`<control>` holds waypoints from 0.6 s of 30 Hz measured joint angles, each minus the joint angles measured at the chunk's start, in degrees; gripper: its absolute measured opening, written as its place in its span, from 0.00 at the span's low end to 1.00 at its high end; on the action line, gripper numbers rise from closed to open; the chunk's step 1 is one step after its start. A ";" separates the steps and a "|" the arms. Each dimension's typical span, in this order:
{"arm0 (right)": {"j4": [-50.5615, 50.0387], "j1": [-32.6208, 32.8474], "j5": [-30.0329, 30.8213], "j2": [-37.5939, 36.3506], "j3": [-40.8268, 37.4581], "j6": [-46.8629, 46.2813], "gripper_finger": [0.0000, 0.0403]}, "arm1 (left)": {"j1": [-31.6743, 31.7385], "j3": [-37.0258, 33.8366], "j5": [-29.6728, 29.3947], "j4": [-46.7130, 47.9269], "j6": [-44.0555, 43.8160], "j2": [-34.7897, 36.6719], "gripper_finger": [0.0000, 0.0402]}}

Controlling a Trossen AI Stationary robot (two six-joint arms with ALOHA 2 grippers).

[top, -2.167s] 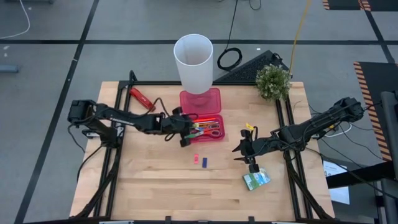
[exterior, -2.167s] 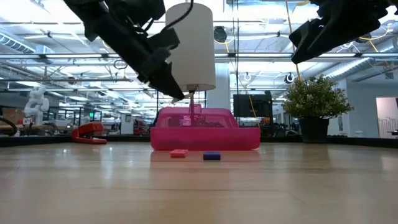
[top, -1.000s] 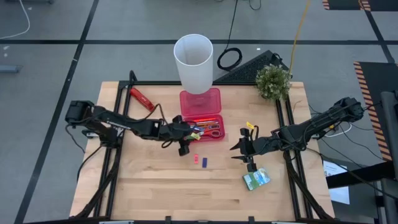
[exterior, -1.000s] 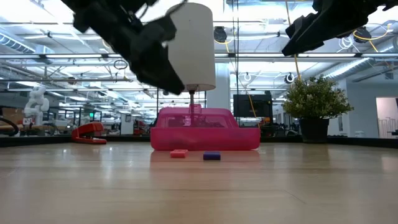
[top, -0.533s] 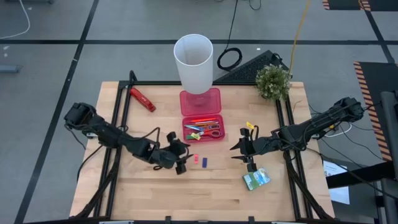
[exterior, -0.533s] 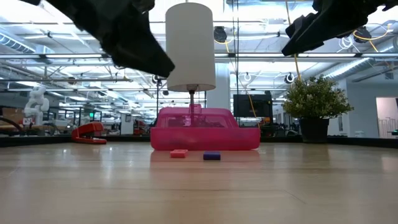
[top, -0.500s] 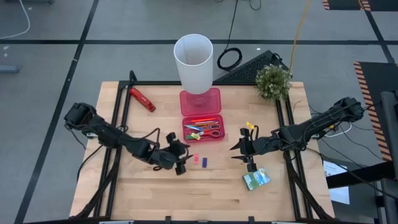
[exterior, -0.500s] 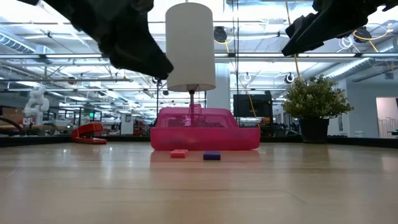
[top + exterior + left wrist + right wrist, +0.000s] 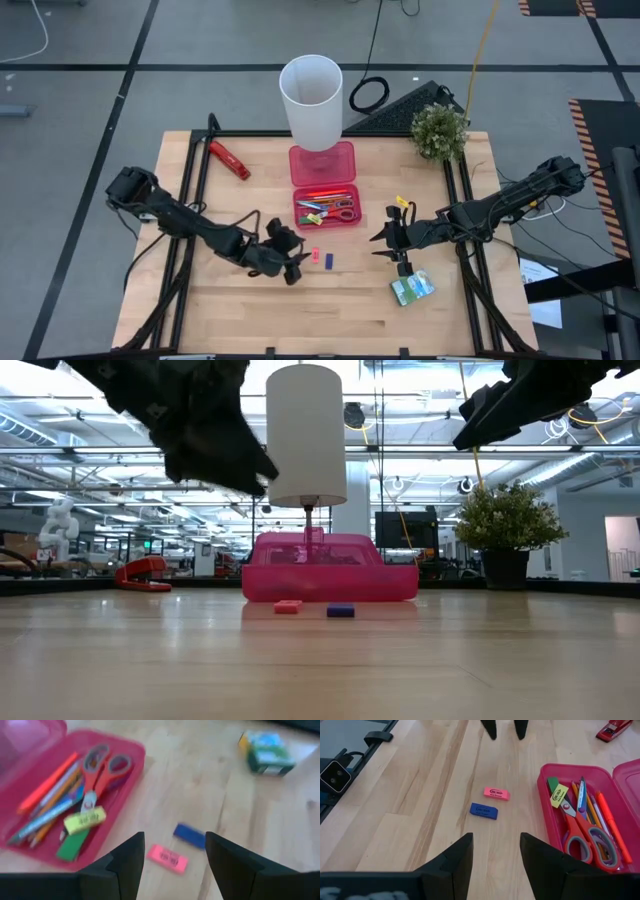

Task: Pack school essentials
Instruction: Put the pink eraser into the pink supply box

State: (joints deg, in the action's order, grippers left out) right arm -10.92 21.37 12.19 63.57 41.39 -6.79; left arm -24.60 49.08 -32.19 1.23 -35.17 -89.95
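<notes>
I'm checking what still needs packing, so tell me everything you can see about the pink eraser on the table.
The pink eraser is a small flat rectangular block with dark printed lettering on its top face. It lies flat on the bare wooden table, outside the open pink case, close beside the blue eraser but not touching it. Nothing holds it: the left gripper hovers open just short of it, fingers apart.

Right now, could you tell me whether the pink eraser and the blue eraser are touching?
Apart. The right wrist view shows bare wood between the pink eraser and the blue eraser.
</notes>
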 joint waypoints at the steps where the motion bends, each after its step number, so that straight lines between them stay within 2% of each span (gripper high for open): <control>1: -0.02 0.00 0.00 0.00 0.00 0.00 0.38 | -0.12 0.38 0.30 1.03 -0.73 -0.65 0.53; 4: -0.03 0.00 0.00 0.00 0.00 0.02 0.38 | -0.31 3.27 1.19 2.50 -2.20 -4.00 0.53; 6: -0.04 0.00 0.00 0.00 0.00 0.01 0.39 | -0.28 5.68 1.72 6.79 -4.42 -6.56 0.53; 9: -0.09 0.00 0.00 0.00 0.00 0.02 0.38 | 0.60 10.06 3.48 12.43 -10.68 -10.40 0.53; 13: -0.06 0.00 0.00 0.00 0.00 0.02 0.38 | 2.68 15.85 8.76 19.49 -19.19 -14.55 0.53; 18: -0.08 0.00 0.00 0.00 0.00 0.01 0.39 | 4.20 22.36 10.17 26.08 -22.37 -19.58 0.53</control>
State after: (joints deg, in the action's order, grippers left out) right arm -11.00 21.37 12.19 63.57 41.39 -6.77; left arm -20.40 71.44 -22.02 27.31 -57.54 -109.54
